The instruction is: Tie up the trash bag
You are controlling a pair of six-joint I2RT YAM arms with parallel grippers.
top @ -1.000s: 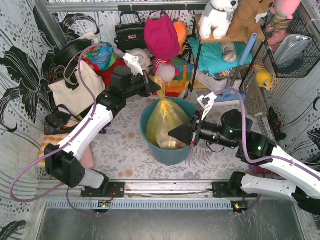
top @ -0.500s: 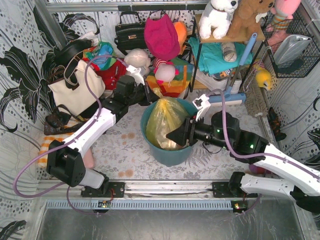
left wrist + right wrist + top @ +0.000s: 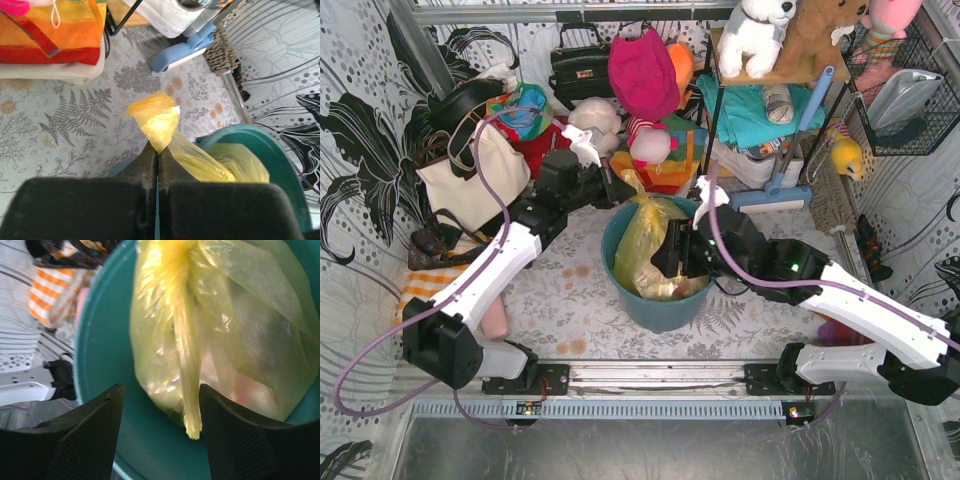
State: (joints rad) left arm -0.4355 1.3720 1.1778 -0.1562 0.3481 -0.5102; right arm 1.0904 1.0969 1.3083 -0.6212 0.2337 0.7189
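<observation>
The yellow trash bag point(image 3: 645, 235) sits in the round teal bucket point(image 3: 660, 305) at mid-table, with pale crumpled contents showing through. My left gripper point(image 3: 618, 188) stands at the bucket's far left rim, shut on a twisted tip of the bag point(image 3: 155, 117) that pokes out past the closed jaws point(image 3: 157, 152). My right gripper point(image 3: 666, 256) hangs over the bucket's right side, open. In the right wrist view a twisted yellow strand point(image 3: 186, 385) hangs loose between its fingers point(image 3: 161, 390), close to the right one, with the bucket wall point(image 3: 102, 345) behind.
A cream tote bag point(image 3: 470, 180) and a black handbag point(image 3: 582, 65) stand at the back left. A pink hat point(image 3: 642, 70), a shelf with plush toys point(image 3: 760, 30), a blue brush point(image 3: 770, 192) and a wire basket point(image 3: 905, 90) crowd the back and right.
My right gripper has opened, letting go of the bag, and moved down over the bucket. The left gripper has come down a little, but the bag's neck is still pulled up.
</observation>
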